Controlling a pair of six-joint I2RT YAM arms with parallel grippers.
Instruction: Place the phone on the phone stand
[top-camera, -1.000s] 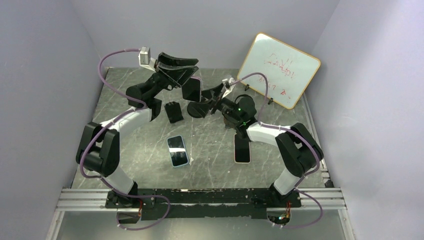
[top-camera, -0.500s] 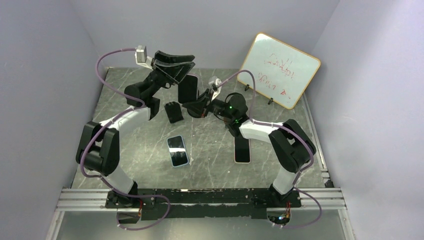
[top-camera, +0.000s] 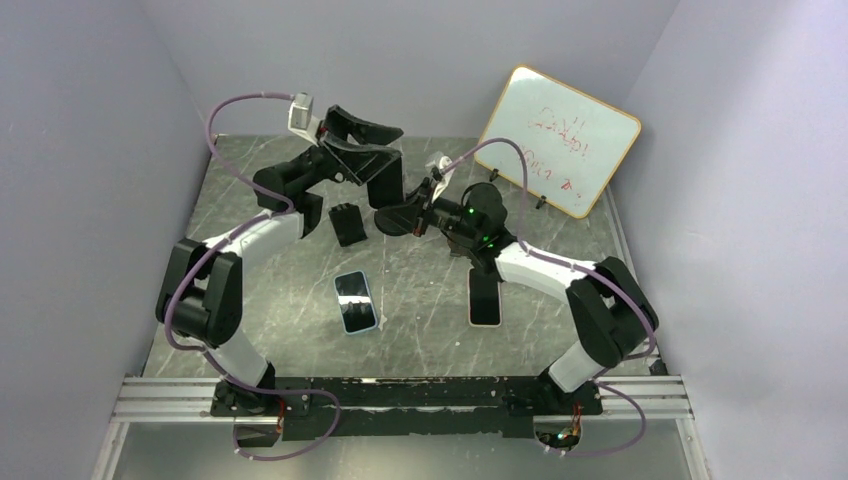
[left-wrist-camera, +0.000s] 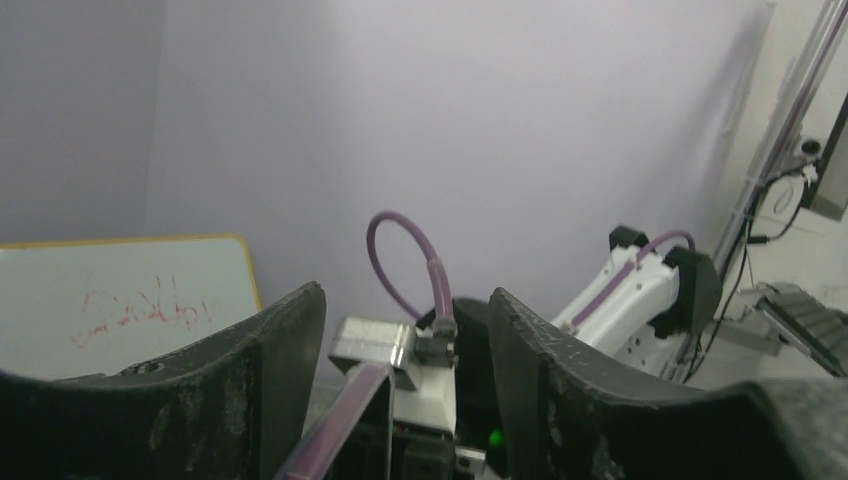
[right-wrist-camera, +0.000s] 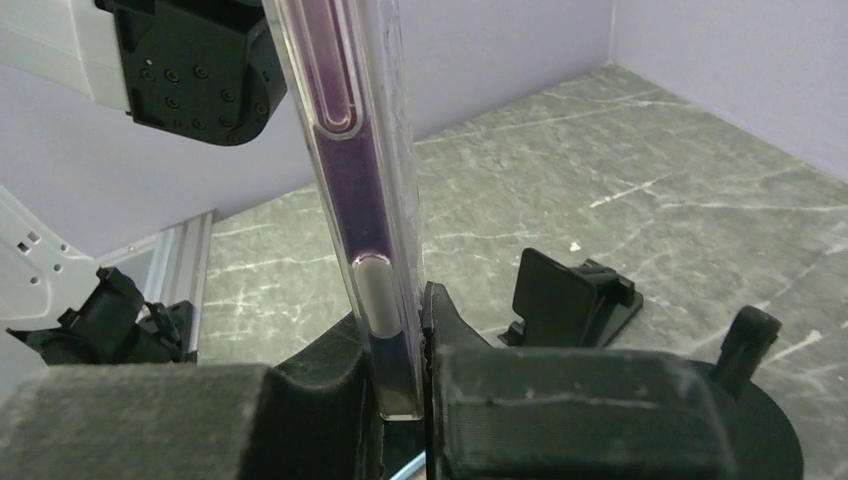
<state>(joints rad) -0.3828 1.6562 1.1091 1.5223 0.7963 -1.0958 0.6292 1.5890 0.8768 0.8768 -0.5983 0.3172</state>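
Both arms shift a bit right; left gripper (left-wrist-camera: 405, 330) is spread wide, right gripper (right-wrist-camera: 402, 335) pinches the upright phone (right-wrist-camera: 350, 200) near the phone stand (top-camera: 396, 222), upper middle

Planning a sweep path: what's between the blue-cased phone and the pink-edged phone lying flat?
Nothing; bare tabletop between blue-cased phone and pink-edged phone, seen in the top view.

White shells, black joints on the left arm (top-camera: 262, 235) and right arm (top-camera: 540, 272). A purple cable (top-camera: 222, 108) loops behind the left pincer (top-camera: 398, 140), another behind the right pincer (top-camera: 405, 208), near a green light (top-camera: 470, 212).
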